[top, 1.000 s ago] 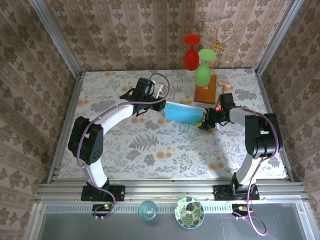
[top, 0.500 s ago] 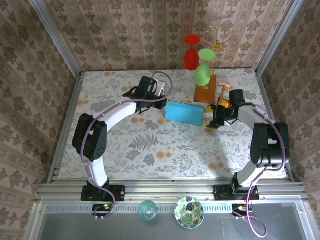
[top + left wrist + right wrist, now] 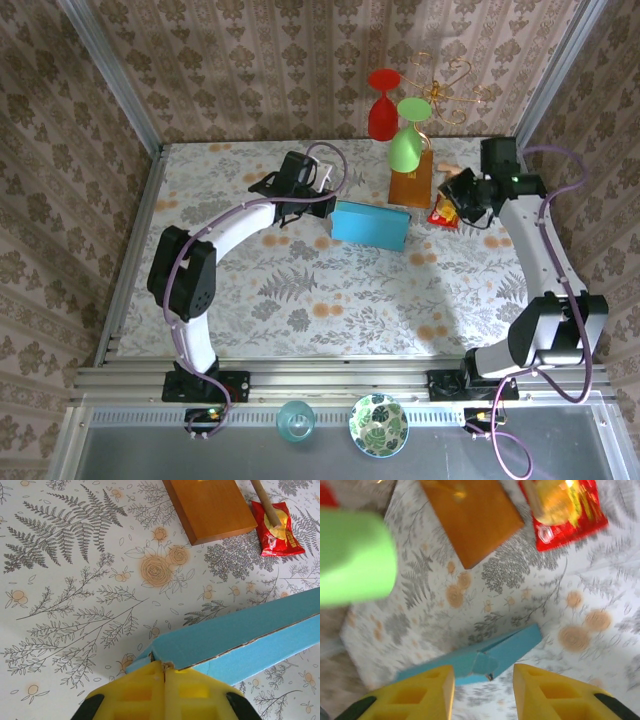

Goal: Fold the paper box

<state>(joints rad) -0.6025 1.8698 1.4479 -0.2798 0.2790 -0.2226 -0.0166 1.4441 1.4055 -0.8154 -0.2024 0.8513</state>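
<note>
The paper box (image 3: 370,224) is a closed, shallow sky-blue box held over the floral table, just right of centre. My left gripper (image 3: 322,210) is shut on its left end. In the left wrist view the yellow fingers (image 3: 165,675) pinch the corner of the paper box (image 3: 240,635), where a seam edge shows. My right gripper (image 3: 458,195) is open and raised, away from the box's right end. In the right wrist view it (image 3: 482,690) hangs over the paper box (image 3: 485,655) with nothing between its fingers.
A brown-orange block (image 3: 410,185) stands just behind the box, under a green glass (image 3: 405,140) and a red glass (image 3: 383,105) on a gold stand. A red snack packet (image 3: 442,212) lies to the box's right. A bowl (image 3: 378,425) and a tumbler (image 3: 296,420) sit below the table's front edge.
My right gripper has let go of the box's right end, pulled back to the right and risen. The left gripper still holds the left end, and the box has hardly moved.
</note>
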